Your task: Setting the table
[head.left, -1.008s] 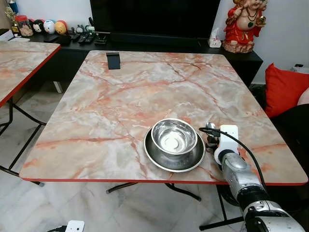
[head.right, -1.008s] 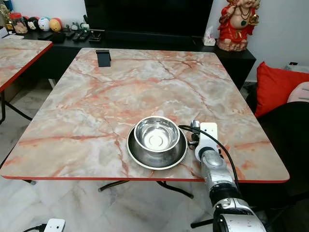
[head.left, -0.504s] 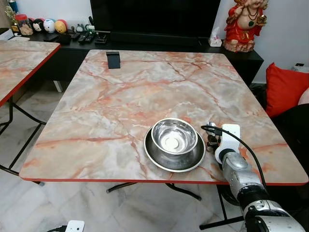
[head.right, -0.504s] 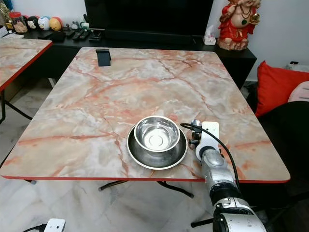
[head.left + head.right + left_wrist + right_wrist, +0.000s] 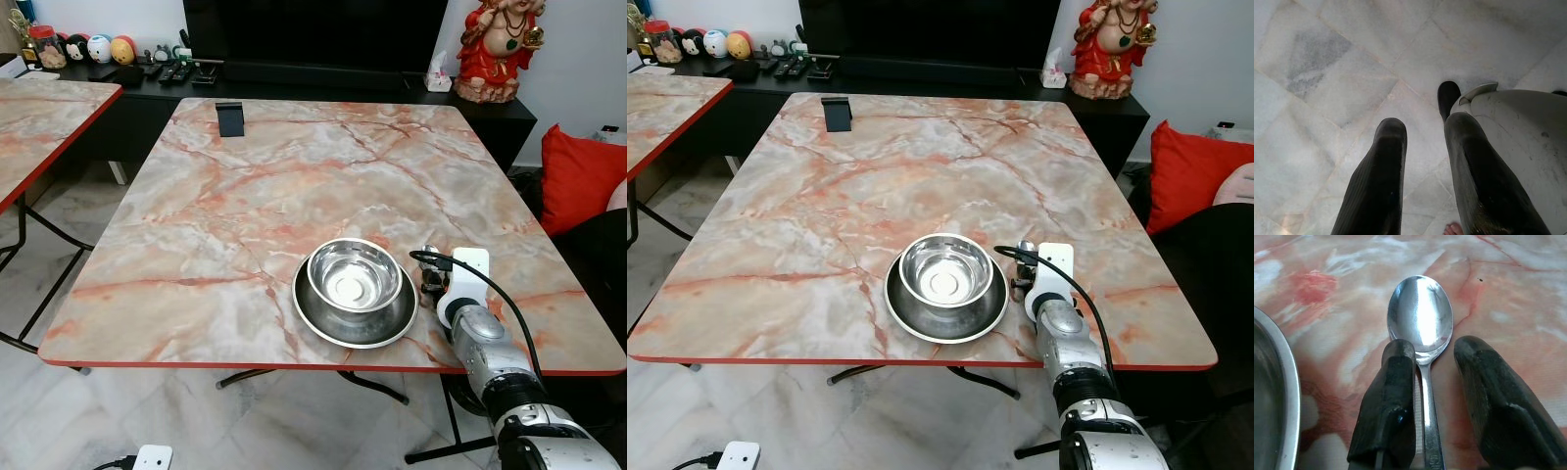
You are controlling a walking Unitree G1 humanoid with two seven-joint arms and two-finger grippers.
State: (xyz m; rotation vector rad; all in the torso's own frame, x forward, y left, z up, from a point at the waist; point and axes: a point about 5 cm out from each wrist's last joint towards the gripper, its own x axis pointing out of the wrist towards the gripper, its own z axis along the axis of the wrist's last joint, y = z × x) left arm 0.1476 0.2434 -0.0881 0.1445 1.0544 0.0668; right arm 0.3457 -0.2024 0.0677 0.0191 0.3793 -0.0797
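Observation:
A steel bowl (image 5: 353, 274) sits inside a steel plate (image 5: 333, 331) near the front edge of the marble table (image 5: 245, 196). Just right of the plate lies a steel spoon (image 5: 1420, 313), flat on the table with its bowl end pointing away from me. My right gripper (image 5: 1432, 350) is low over the spoon's handle. It is open, one finger (image 5: 1393, 382) against the handle and the other finger (image 5: 1488, 391) apart from it. My right gripper (image 5: 429, 281) stands beside the plate's rim. My left gripper (image 5: 1425, 127) hangs open over the floor tiles.
A black phone stand (image 5: 229, 118) is at the table's far left corner. A second marble table (image 5: 39, 127) stands to the left. A dark TV console (image 5: 294, 83) with small items and a red statue (image 5: 495, 49) runs behind. A red cushion (image 5: 578, 176) lies to the right.

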